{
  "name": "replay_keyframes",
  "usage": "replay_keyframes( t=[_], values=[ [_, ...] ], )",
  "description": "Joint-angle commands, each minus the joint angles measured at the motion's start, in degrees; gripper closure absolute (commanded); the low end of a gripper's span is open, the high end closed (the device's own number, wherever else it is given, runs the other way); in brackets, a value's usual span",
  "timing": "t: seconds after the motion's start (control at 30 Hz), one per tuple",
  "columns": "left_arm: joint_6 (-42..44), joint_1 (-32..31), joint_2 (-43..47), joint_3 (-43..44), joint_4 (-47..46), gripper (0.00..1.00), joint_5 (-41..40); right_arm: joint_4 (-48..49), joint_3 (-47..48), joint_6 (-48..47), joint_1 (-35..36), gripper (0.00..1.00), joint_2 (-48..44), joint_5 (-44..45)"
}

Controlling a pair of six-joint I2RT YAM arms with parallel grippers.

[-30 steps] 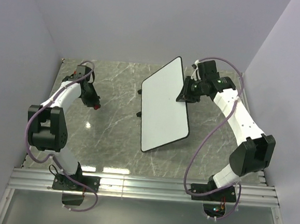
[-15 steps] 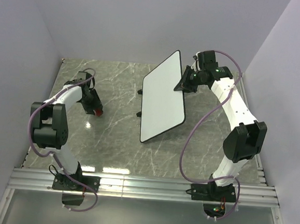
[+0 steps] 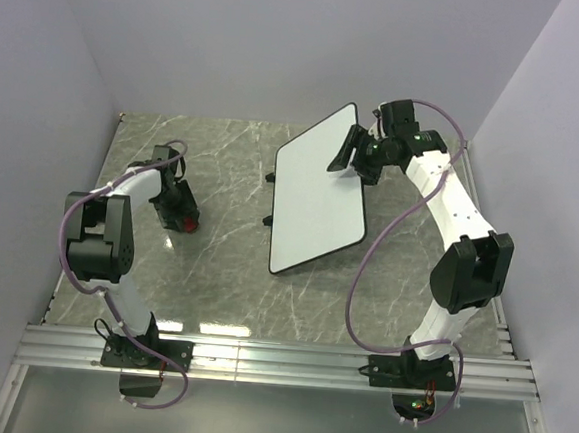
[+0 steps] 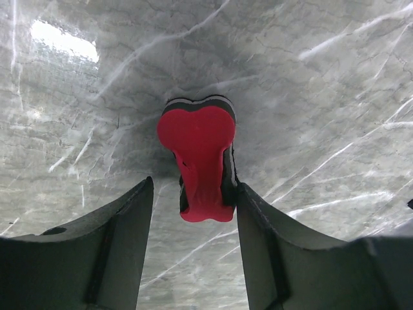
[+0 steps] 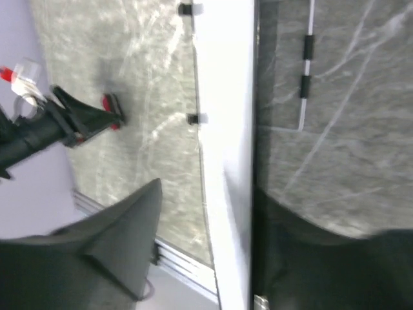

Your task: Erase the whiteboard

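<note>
Whiteboard (image 3: 316, 199) right of centre on the marble table (image 3: 224, 161), its far right edge between the spread jaws of the right gripper (image 3: 346, 161)
It looks thin, stiff and light with a slick face, so it may skate on the stone unless steadied; the black frame at that edge is the place to hold, not the face. Those jaws straddle it without pinching. At the left, the left gripper (image 4: 193, 184) stands spread around the red eraser (image 4: 197, 139) resting on the table
</note>
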State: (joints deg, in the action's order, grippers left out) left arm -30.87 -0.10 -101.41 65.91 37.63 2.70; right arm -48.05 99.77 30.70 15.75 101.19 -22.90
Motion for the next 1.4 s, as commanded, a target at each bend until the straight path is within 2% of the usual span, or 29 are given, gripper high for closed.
replay_keyframes(
  t=[0.0, 0.03, 0.3, 0.43, 0.47, 0.5, 0.6, 0.7, 0.83, 0.93, 1.0, 1.13, 1.23, 1.37],
  values=[
    [0.81, -0.08, 1.82, 2.29, 0.43, 0.43, -0.42, 1.82, -0.88, 0.15, 0.34, 0.28, -2.83, 0.83],
    [0.73, -0.08, 2.09, 2.55, 0.78, 0.43, -0.15, 1.82, -1.06, 0.15, 0.16, 0.19, -3.19, 1.70],
    [-0.24, -0.34, 3.49, 7.03, 5.08, 0.40, -2.52, 3.40, -5.89, 0.33, -2.74, 0.04, -8.81, 2.68],
    [-2.35, -1.04, 4.99, 8.88, 6.14, 0.16, -2.52, 1.83, -6.51, -1.34, -4.06, 0.03, -11.27, 5.05],
    [-2.70, -1.39, 5.60, 9.84, 6.49, 0.02, -2.52, 0.95, -6.69, -1.69, -4.41, 0.03, -12.41, 6.10],
    [-3.05, -2.18, 5.95, 10.55, 7.54, 0.01, -2.52, 0.51, -7.21, -2.30, -5.11, 0.03, -13.03, 7.85],
    [-4.28, -4.28, 7.18, 13.18, 8.95, 0.01, -5.07, -0.90, -8.97, -3.62, -7.12, 0.03, -16.19, 10.58],
    [-5.42, -6.31, 10.69, 14.86, 10.10, 0.05, -7.78, -1.52, -11.77, -5.38, -9.06, 0.04, -21.19, 12.00],
    [-8.14, -7.90, 20.35, 14.43, 8.87, 0.07, -11.66, -0.03, -16.43, -5.30, -9.33, 0.04, -32.43, 9.19],
    [-10.07, -8.25, 32.28, 10.48, 5.18, 0.07, -12.80, 1.90, -22.67, -1.96, -9.33, 0.03, -47.07, 8.14],
    [-10.78, -8.25, 36.26, 8.98, 3.69, 0.08, -12.37, 4.10, -26.53, -0.47, -9.33, 0.00, -52.82, 5.76],
    [-11.66, -8.60, 44.87, 6.08, 2.28, 0.08, -11.05, 6.92, -31.47, 3.92, -9.42, 0.00, -65.73, 8.38],
    [-11.23, -8.60, 47.00, 5.89, 3.06, 0.08, -9.73, 7.62, -33.93, 4.29, -9.33, 0.00, -71.28, 10.59],
    [-9.82, -8.69, 46.91, 9.67, 8.07, 0.09, -10.61, 5.25, -35.08, 3.75, -8.46, 0.00, -74.11, 13.22]
  ],
)
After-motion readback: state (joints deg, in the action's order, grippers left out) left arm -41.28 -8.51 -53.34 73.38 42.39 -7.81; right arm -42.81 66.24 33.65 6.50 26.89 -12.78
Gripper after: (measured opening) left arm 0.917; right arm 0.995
